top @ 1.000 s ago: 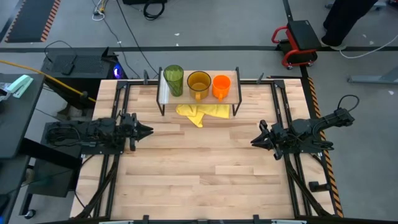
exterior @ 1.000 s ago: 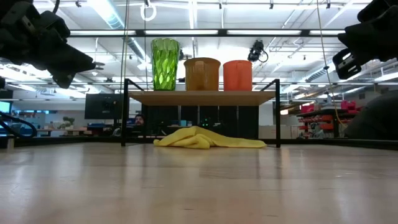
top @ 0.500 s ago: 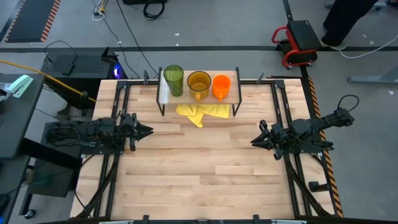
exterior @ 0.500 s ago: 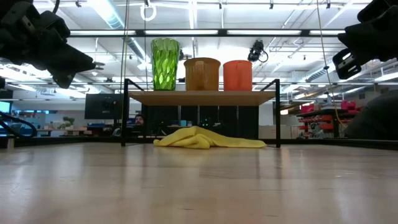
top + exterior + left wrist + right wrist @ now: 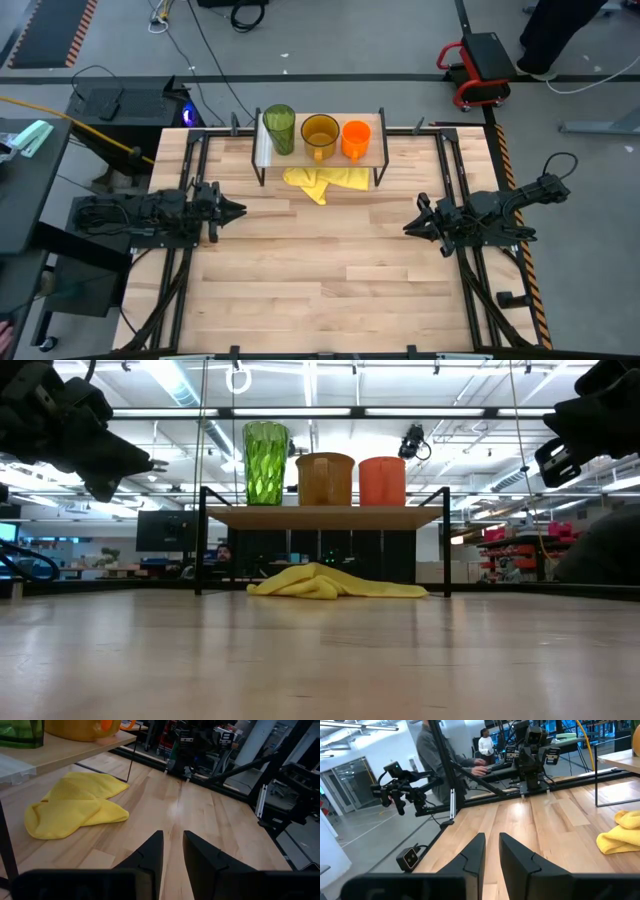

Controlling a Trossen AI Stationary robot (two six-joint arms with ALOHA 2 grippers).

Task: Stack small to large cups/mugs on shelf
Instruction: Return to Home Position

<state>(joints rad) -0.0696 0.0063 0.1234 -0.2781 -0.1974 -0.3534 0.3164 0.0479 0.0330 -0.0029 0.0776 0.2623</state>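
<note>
The left claw (image 5: pixel 236 210) is held above the tabletop (image 5: pixel 330 270), its fingers pressed almost together and empty. On the shelf (image 5: pixel 300 158) the green cup (image 5: pixel 279 128), yellow mug (image 5: pixel 320 133) and orange mug (image 5: pixel 356 138) are lined up. A yellow cloth (image 5: pixel 325 181) is laid underneath. The right claw (image 5: pixel 410 226) is held the same way.

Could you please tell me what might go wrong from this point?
1. The tall green cup stands near the end of the shelf; a knock to the shelf could tip it off.
2. The yellow cloth lies under the shelf, so reaching for it might strike the legs.
</note>
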